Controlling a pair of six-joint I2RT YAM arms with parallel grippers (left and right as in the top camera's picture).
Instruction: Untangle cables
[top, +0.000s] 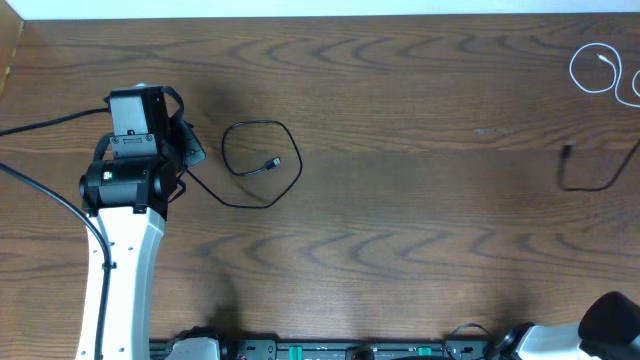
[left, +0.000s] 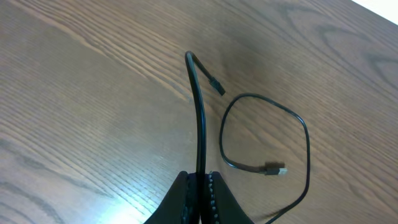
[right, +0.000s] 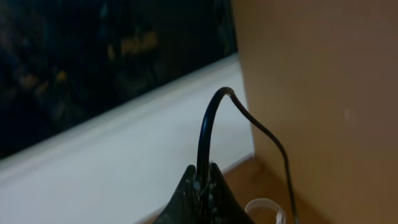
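As the left gripper (left: 202, 180) is clamped on a black cable (left: 199, 112) just short of one end, the remainder is seen lying in a slack loop to the right. A second black cord (right: 208, 124) is pinched by the right gripper (right: 202, 177) at the far right, near the white cable (top: 597, 70). The strands are judged to be largely separated.
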